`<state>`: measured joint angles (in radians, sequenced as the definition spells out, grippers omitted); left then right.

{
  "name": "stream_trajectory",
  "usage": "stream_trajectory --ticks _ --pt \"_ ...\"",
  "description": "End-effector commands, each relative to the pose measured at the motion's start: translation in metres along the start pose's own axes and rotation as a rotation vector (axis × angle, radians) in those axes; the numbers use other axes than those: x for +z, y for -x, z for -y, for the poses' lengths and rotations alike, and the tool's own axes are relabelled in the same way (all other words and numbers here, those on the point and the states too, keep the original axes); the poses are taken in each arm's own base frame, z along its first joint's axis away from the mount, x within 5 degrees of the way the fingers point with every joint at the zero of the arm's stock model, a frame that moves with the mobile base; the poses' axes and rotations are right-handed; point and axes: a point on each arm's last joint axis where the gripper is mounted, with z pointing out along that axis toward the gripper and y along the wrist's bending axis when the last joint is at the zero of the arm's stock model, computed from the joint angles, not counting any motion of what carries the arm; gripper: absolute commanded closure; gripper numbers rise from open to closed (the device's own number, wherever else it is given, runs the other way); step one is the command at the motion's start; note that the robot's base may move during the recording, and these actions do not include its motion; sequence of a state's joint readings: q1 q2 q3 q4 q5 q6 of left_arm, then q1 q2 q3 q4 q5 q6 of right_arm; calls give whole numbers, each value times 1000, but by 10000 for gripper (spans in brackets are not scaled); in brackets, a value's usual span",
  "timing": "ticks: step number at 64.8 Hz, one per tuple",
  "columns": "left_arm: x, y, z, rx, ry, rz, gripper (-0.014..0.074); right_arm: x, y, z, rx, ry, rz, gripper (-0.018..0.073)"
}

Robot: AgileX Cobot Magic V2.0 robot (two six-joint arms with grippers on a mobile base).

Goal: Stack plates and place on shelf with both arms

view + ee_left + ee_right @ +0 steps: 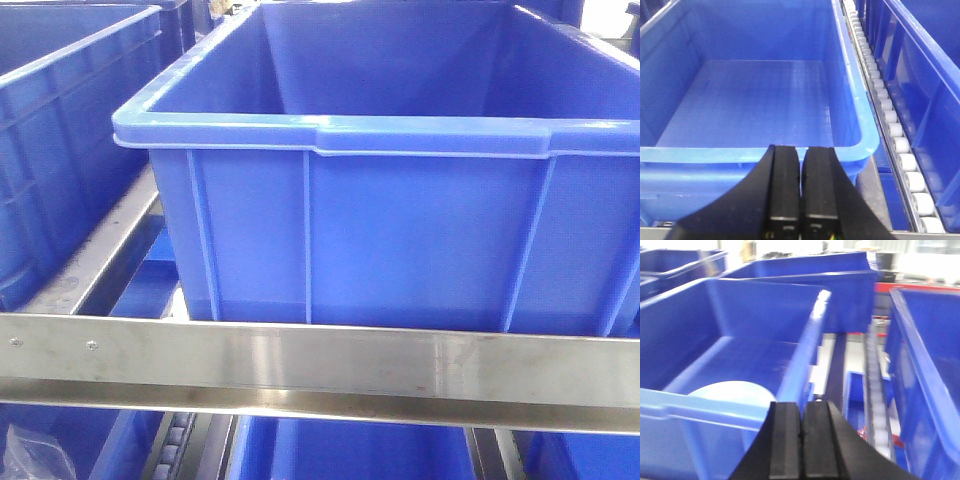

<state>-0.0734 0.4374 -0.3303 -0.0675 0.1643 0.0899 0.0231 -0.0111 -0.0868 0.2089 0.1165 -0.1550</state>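
Your left hand (800,210) and right hand (801,450) are both pinched closed on nothing, each hovering at the near rim of a large blue plastic crate (400,215) on the brushed stainless-steel shelf (320,365). A pale, glossy round plate (730,392) lies on the floor of the crate under the right hand; the crate beneath the left hand (760,105) looks empty. Watch the near rims: lowering either closed hand could catch the crate wall and jolt it along the white roller rail (890,125).
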Motion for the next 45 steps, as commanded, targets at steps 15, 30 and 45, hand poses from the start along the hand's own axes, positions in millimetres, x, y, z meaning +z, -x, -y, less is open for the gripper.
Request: stream_trajectory --ticks 15,30,45 --pt "-1 17 -1 -12 7 107 513 3 -27 4 45 -33 29 509" --pt "-1 17 -1 -12 7 107 514 3 -35 3 33 -17 -63 509" --pt "-1 17 -1 -12 7 107 514 3 -31 4 32 -25 -17 509"
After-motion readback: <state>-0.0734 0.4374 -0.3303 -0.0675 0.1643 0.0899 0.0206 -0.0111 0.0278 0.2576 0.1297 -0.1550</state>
